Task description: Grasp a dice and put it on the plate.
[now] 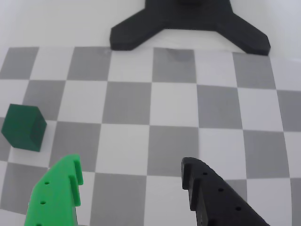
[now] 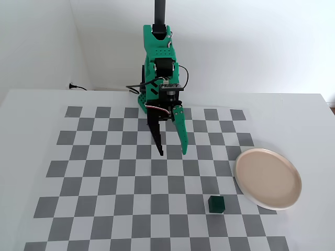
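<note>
Checkered mat [image 2: 104, 172] on white table. Gripper [image 2: 172, 153] hovering mid-frame, jaws spread, carrying nothing. Dice [image 2: 216, 204] sitting lower center-right, ungrasped; plate [image 2: 246, 180] lying empty just beside. 0 steps done.

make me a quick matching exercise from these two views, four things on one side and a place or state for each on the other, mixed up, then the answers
Things:
1. dice
2. plate
3. gripper
4. black base

Places or states:
A. open and empty, fingertips pointing down at the checkered board
B. at the top edge of the wrist view, beyond the far edge of the board
C. on the right side of the board in the fixed view, nothing on it
D. on a square near the front of the board in the fixed view, just left of the plate's near rim

Pairs: 1-D, 2-C, 3-A, 4-B
</note>
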You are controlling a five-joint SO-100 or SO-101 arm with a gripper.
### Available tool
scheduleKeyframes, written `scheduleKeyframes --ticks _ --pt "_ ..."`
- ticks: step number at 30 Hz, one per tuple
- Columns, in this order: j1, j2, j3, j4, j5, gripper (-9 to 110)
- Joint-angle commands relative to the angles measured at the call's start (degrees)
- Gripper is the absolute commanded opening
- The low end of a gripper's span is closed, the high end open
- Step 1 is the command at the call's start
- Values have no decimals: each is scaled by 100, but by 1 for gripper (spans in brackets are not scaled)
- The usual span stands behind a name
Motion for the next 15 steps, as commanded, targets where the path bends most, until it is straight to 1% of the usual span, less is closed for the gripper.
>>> scheduleKeyframes --ticks 1,6,15 --pt "-237 -580 -1187 9 -114 18" --pt "-571 -1169 -1740 105 -475 19" --pt "-1143 -1995 -2593 334 -536 22"
